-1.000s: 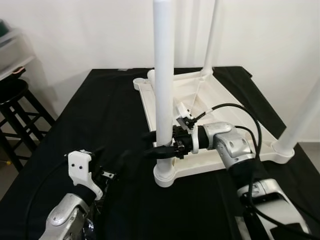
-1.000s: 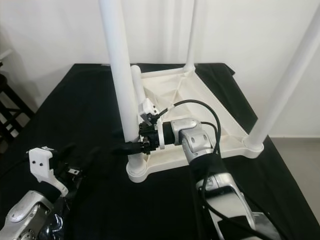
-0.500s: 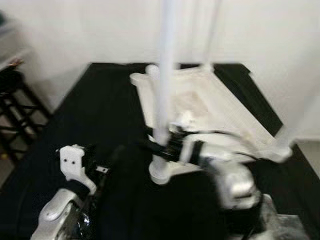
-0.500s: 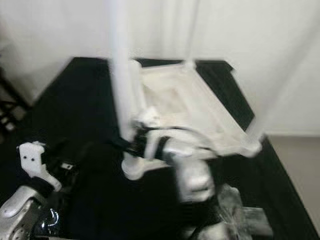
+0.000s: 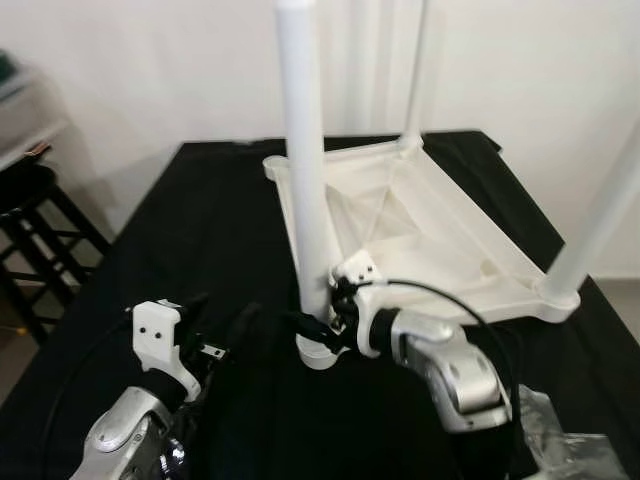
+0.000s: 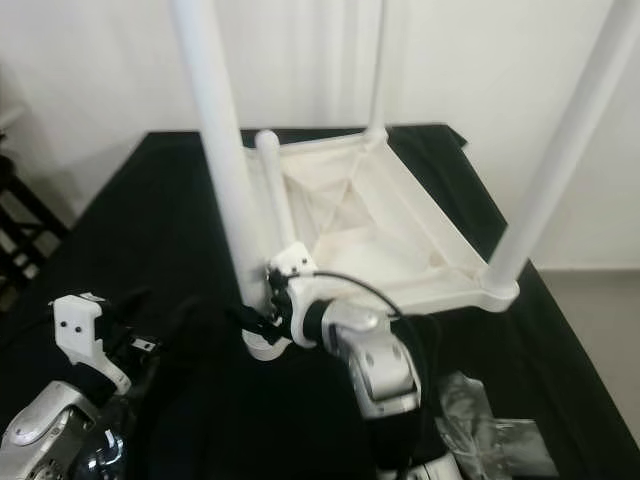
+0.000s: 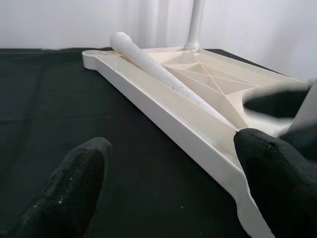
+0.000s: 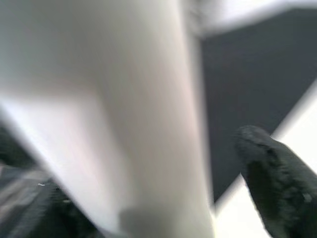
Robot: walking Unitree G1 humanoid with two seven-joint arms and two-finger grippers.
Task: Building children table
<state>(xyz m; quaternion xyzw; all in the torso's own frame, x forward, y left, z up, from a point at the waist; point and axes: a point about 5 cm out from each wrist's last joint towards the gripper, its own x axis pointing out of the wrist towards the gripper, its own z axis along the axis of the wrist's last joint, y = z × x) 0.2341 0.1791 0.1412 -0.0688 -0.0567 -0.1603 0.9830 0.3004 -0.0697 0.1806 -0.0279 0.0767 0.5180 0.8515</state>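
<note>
Right hand open around near leg just above its socket; smooth, stiff, light plastic, so grip low; left hand open, idle.

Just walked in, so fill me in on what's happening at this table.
The robot is building a white children's table, whose tabletop lies upside down on a black cloth. The right hand is open around the near leg low at its corner socket. The left hand hovers open nearby. A loose leg lies inside the tabletop.
</note>
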